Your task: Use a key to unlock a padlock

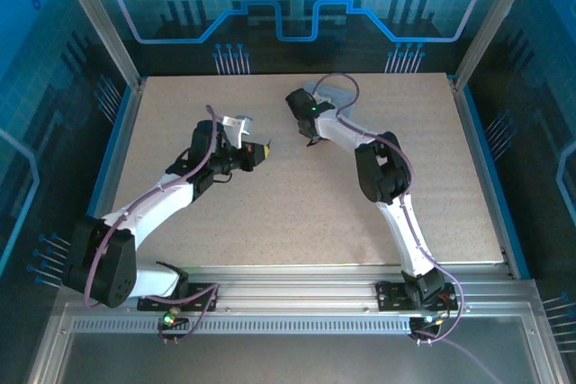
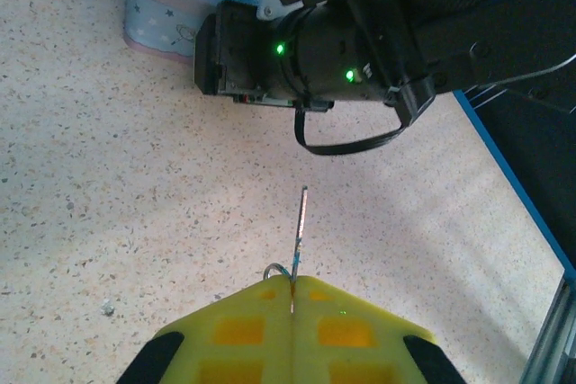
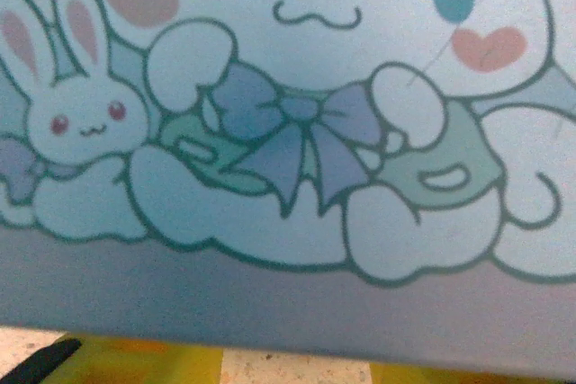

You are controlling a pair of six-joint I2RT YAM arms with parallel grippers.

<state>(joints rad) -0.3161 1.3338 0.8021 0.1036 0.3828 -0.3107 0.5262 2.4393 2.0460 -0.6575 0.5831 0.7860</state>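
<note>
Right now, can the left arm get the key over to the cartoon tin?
Probably not head-on: the right arm's wrist lies across between the key and the tin. One corner of the tin is exposed beside it, across bare table.

The workspace contained two robot arms, one left arm (image 1: 153, 200) and one right arm (image 1: 400, 213), one thin key (image 2: 302, 222), one cartoon-printed tin (image 2: 171, 2) and one speckled table (image 1: 270, 213).
</note>
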